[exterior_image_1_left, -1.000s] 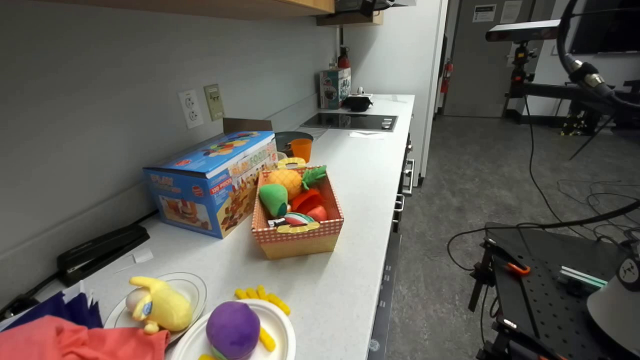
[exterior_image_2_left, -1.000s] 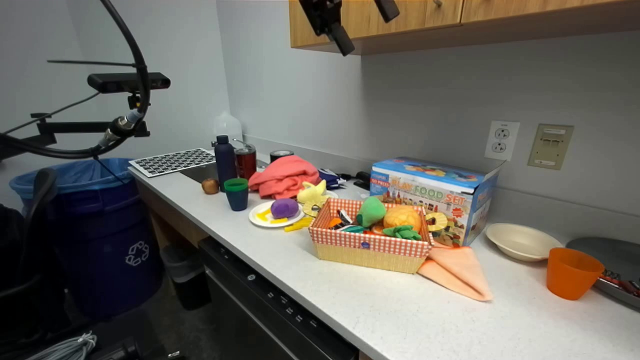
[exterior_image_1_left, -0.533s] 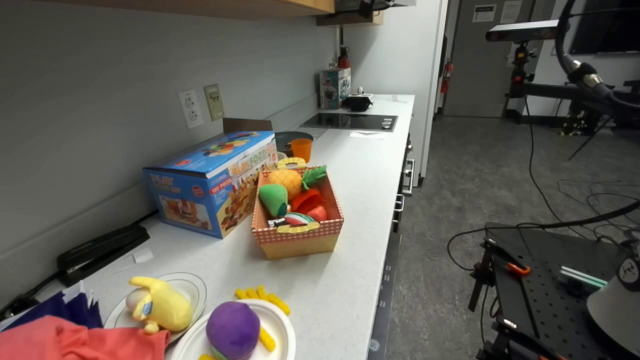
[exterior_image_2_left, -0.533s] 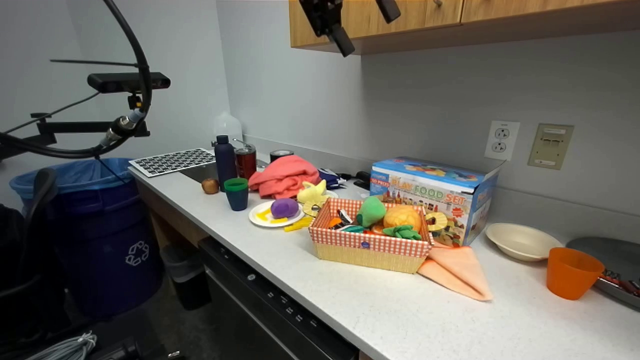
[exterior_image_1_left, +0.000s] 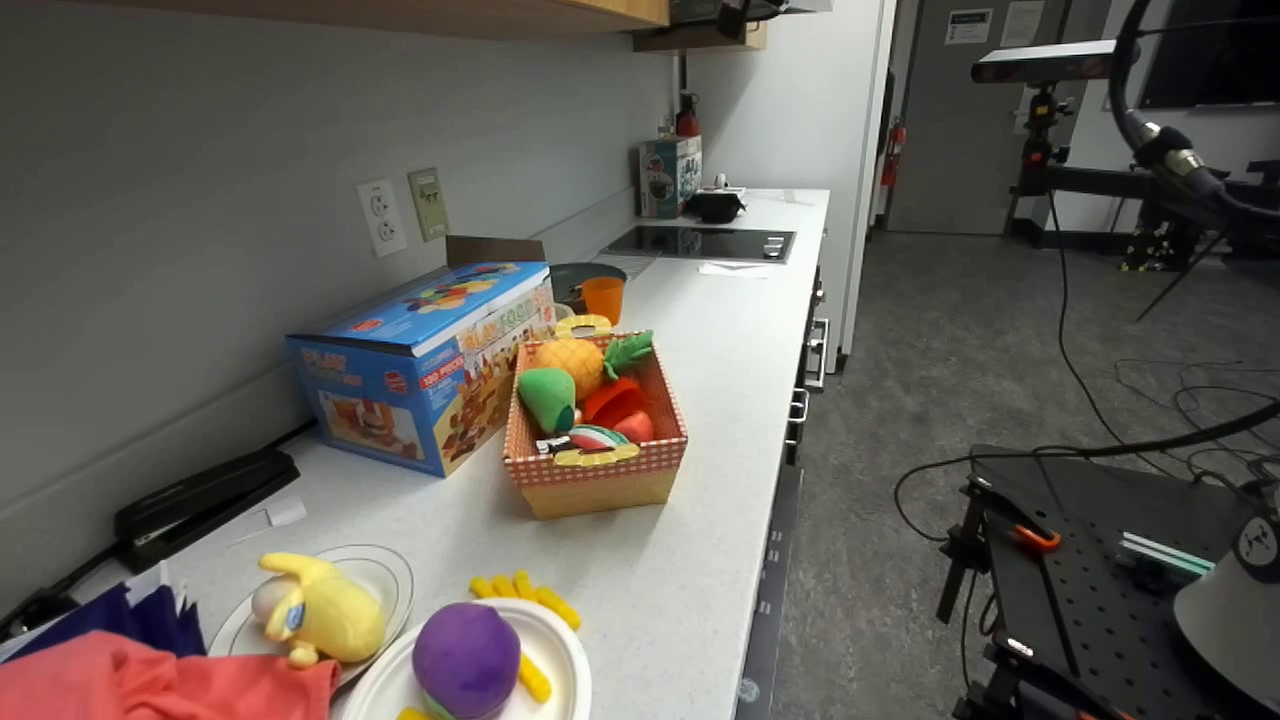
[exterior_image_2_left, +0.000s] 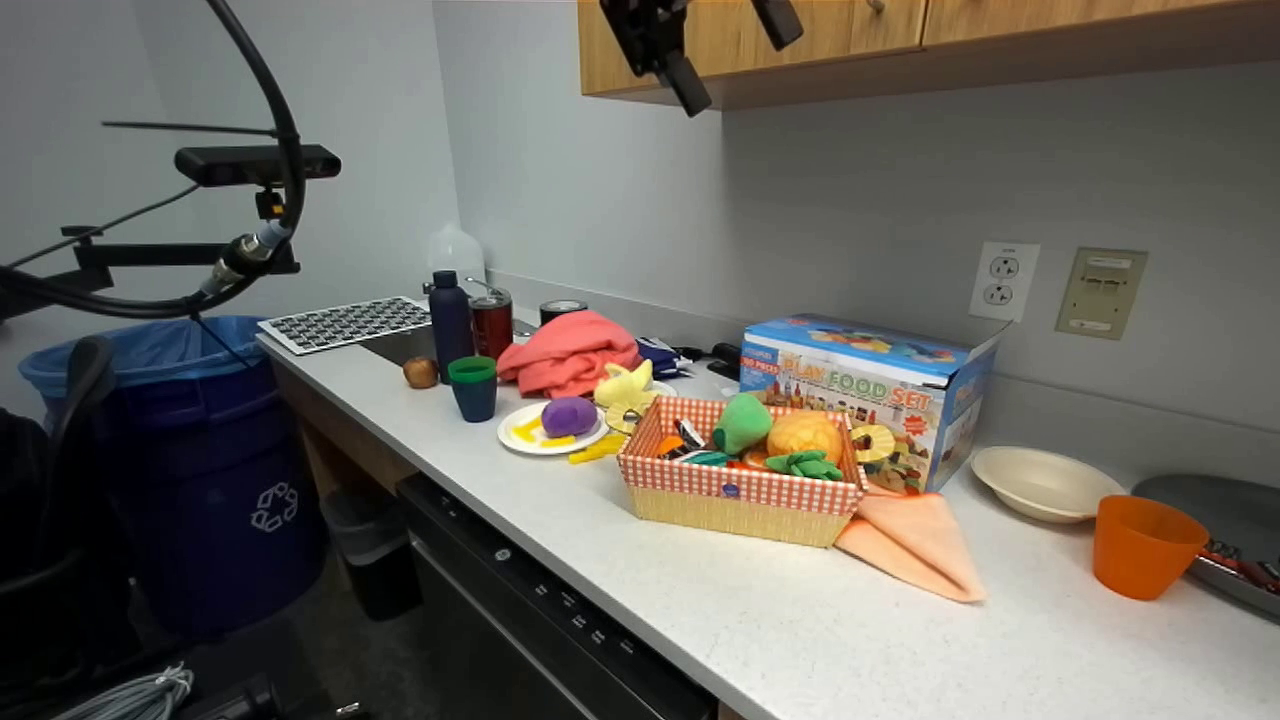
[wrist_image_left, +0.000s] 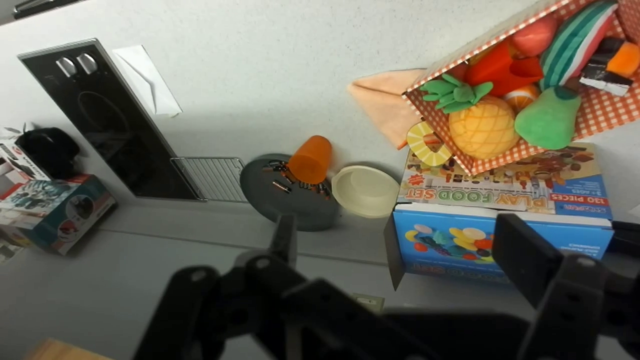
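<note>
My gripper is open and empty, high above the counter near the wooden cabinet. In the wrist view its fingers are wide apart with nothing between them. Below it, a checkered basket holds a toy pineapple, a green pear, a watermelon slice and a red fries holder. The blue play food box stands beside the basket against the wall. An orange cup stands at the edge of a dark plate with small batteries on it. A cream bowl lies beside them.
A peach napkin lies by the basket. A purple toy sits on a white plate. A yellow plush, coral cloth, bottle and nested cups stand farther along. The cabinet overhangs.
My gripper has shifted very slightly downward and to the right in an exterior view, and the arm's cable has moved a little. The objects on the counter have not moved.
</note>
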